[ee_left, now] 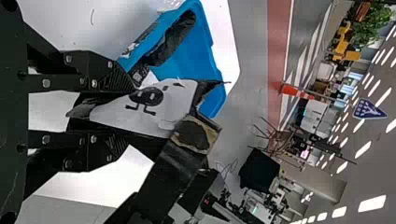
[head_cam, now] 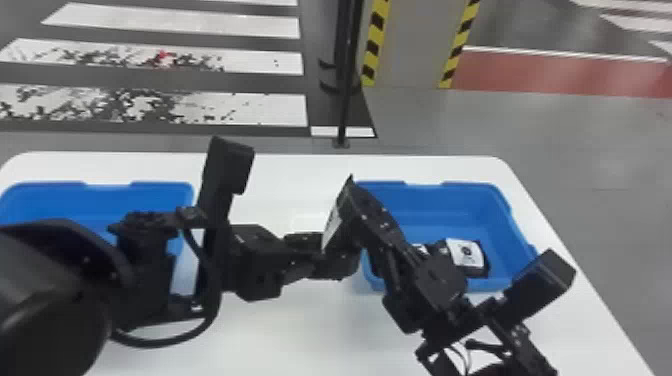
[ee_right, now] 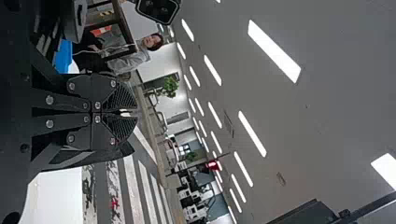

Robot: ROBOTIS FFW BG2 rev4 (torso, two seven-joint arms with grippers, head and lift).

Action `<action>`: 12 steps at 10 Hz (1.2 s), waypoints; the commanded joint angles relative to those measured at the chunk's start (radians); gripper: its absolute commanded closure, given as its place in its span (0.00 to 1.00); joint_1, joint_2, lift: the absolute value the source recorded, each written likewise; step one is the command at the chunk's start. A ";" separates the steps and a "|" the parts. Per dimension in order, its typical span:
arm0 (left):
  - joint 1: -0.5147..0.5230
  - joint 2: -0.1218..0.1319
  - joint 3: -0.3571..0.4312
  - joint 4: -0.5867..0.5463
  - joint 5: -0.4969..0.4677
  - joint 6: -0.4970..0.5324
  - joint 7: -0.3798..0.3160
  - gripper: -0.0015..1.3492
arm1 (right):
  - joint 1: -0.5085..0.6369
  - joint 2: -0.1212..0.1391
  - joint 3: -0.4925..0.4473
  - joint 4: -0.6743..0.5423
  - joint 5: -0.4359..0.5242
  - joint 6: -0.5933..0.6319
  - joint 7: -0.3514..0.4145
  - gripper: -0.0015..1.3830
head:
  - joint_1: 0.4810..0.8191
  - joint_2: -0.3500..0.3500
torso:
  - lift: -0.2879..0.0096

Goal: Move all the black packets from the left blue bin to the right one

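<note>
The head view looks down on the white table (head_cam: 280, 345), with the left blue bin (head_cam: 145, 197) and the right blue bin (head_cam: 440, 202) on it. The left wrist view looks at the held black packet (ee_left: 177, 95) from close by. There you can see a dark round face and little legs on its white label (ee_left: 156, 116). That view has an orange cone (ee_left: 290, 90) out on the floor too. The right wrist view looks up at long ceiling lights (ee_right: 274, 51).

The left gripper (head_cam: 327, 252) is up over the middle of the table, between the bins. In its own wrist view, the left gripper (ee_left: 131, 115) has its fingers part way apart, with the packet squeezed in between. The packet sticks out past the fingertips, with its label end farthest out. The right gripper (head_cam: 365, 212) is right beside the packet, on its right side. I can't tell if they touch. In its own wrist view, the right gripper (ee_right: 133, 113) has its two fingers pressed together, and they hold nothing I can see.

There are two bins, two grippers and one packet up in the air. In the right bin I count at least two more packets. One (head_cam: 467, 257) lies with its white label up, and another (head_cam: 422, 248) peeks out beside it, partly behind the right arm. The left arm covers much of the left bin, so I can't count what is inside.
</note>
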 commanded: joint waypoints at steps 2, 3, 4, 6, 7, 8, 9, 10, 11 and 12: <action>0.070 -0.006 0.054 -0.005 0.014 -0.017 0.000 0.08 | -0.043 0.000 -0.069 0.012 0.006 -0.015 -0.005 0.93 | 0.63 0.32 | 0.35; 0.102 -0.006 0.080 -0.025 0.022 -0.025 0.000 0.12 | -0.065 0.000 -0.105 0.016 0.018 -0.020 -0.009 0.93 | 0.63 0.30 | 0.35; 0.153 -0.006 0.118 -0.074 0.024 -0.022 0.000 0.12 | -0.097 0.000 -0.139 0.041 0.030 -0.020 -0.012 0.93 | 0.63 0.28 | 0.35; 0.256 -0.007 0.197 -0.191 0.030 -0.022 0.000 0.12 | -0.166 -0.006 -0.181 0.139 0.078 -0.037 -0.029 0.93 | 0.63 0.25 | 0.35; 0.300 -0.012 0.233 -0.236 0.038 -0.022 0.000 0.12 | -0.210 -0.015 -0.191 0.210 0.110 -0.052 -0.041 0.93 | 0.63 0.24 | 0.35; 0.332 -0.015 0.259 -0.260 0.046 -0.022 0.000 0.12 | -0.244 -0.020 -0.215 0.267 0.147 -0.054 -0.054 0.93 | 0.63 0.24 | 0.35; 0.359 -0.020 0.287 -0.277 0.056 -0.025 0.000 0.12 | -0.279 -0.023 -0.240 0.331 0.169 -0.054 -0.063 0.93 | 0.63 0.22 | 0.35; 0.386 -0.023 0.309 -0.297 0.056 -0.022 0.000 0.12 | -0.301 -0.025 -0.266 0.380 0.203 -0.054 -0.074 0.92 | 0.63 0.22 | 0.35; 0.413 -0.023 0.327 -0.317 0.056 -0.025 0.000 0.12 | -0.311 -0.029 -0.284 0.414 0.203 -0.035 -0.078 0.89 | 0.63 0.19 | 0.35; 0.443 -0.024 0.349 -0.329 0.060 -0.052 0.000 0.12 | -0.308 -0.029 -0.300 0.431 0.195 -0.017 -0.081 0.68 | 0.63 0.17 | 0.35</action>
